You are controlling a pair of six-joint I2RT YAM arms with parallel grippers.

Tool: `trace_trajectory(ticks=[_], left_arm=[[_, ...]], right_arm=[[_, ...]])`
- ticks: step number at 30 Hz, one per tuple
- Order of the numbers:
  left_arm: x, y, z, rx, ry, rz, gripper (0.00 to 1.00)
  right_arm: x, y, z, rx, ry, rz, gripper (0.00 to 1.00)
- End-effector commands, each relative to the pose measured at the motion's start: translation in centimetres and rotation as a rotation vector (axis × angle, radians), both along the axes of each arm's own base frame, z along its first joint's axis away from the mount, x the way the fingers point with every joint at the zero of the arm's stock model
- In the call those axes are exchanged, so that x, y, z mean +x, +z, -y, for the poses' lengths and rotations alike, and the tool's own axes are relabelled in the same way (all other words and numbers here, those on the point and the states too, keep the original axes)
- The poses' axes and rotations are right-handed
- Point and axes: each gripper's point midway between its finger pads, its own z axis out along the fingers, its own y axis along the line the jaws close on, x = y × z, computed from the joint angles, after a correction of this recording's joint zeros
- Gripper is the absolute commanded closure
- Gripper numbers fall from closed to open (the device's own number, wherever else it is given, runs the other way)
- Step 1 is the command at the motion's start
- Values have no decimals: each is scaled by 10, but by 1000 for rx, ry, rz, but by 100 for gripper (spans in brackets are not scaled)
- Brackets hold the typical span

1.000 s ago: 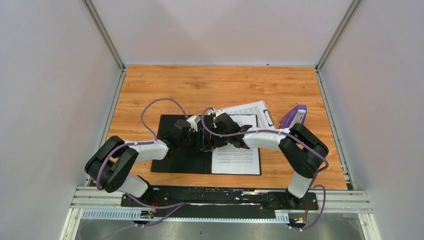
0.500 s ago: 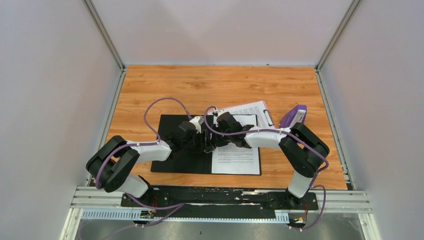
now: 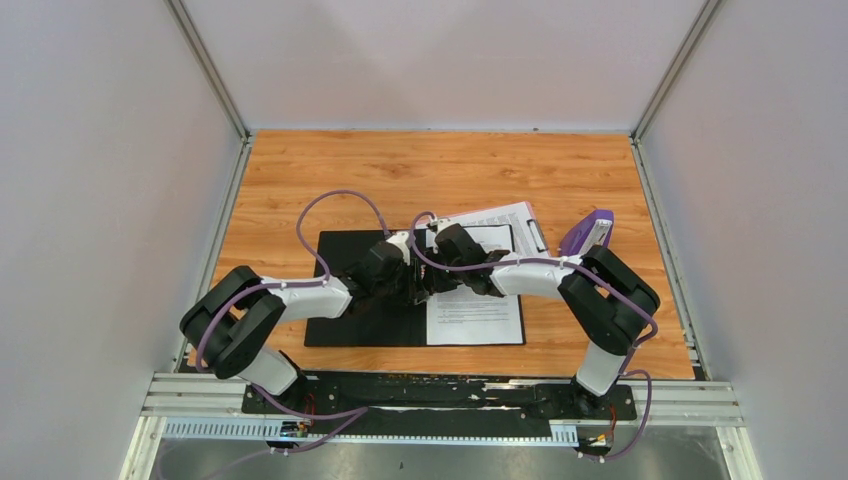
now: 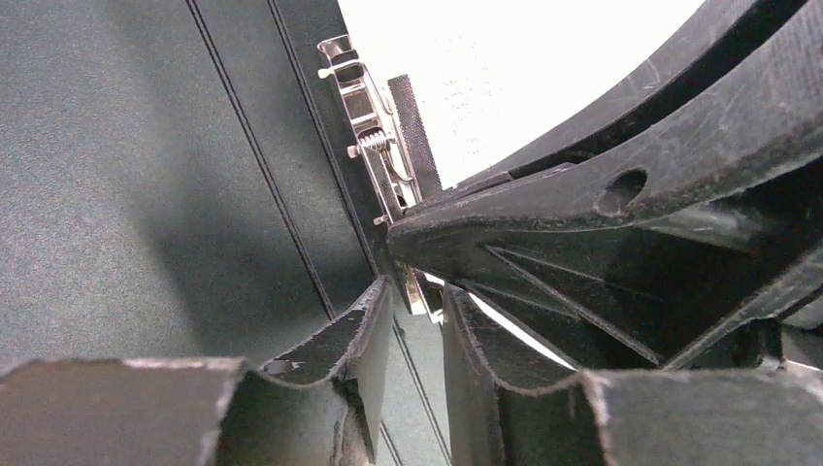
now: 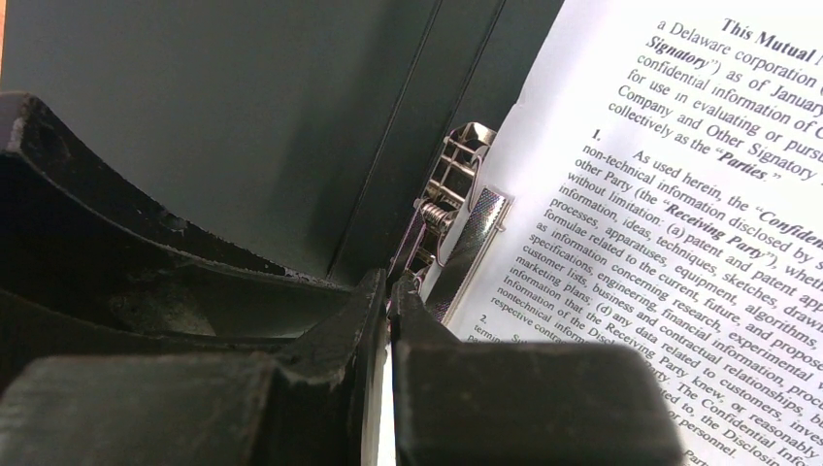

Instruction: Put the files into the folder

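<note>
The folder (image 3: 350,305) lies open on the table, black inside up. A printed white file sheet (image 3: 475,315) lies on its right half. A metal spring clamp (image 5: 451,228) sits along the spine at the sheet's edge; it also shows in the left wrist view (image 4: 374,146). My right gripper (image 5: 390,291) is shut, its tips pinching the near end of the clamp. My left gripper (image 4: 417,301) hovers just left of it over the spine, jaws a little apart and empty. Both grippers meet at mid-spine: the left (image 3: 405,283) and the right (image 3: 425,285).
A second printed sheet on a board with a metal clip (image 3: 505,217) lies behind the folder's right half. A purple device (image 3: 590,232) stands at the right, beside my right arm. Walls close in the table on the left, right and back.
My left arm has moved slightly right, its gripper still beside the right gripper at the spine. The folder and sheet shifted slightly right. The right gripper stayed put.
</note>
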Motion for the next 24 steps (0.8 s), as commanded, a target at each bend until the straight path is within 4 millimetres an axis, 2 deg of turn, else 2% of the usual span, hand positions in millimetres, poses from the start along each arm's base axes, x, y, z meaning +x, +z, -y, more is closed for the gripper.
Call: trace_trajectory(ticks=[1,12,17,19,21,24], left_arm=[[-18,-47,-33,203,26,-94,67],[-22,-60,-50,293,56,-109,83],[-24,-64,-51,303,62,-125,90],[-22,-61,-51,300,63,-115,90],[-24,-59,-52,311,58,-124,85],[-20,-45,-44,276,45,-108,78]], right_arm=[[-56,-79,72,-329,20,-197,100],[-54,-78,72,-324,19,-189,100],[-49,-71,68,-308,20,-175,100],[-46,-68,67,-304,17,-170,100],[-42,-63,66,-295,20,-160,100],[-31,-48,57,-259,34,-135,100]])
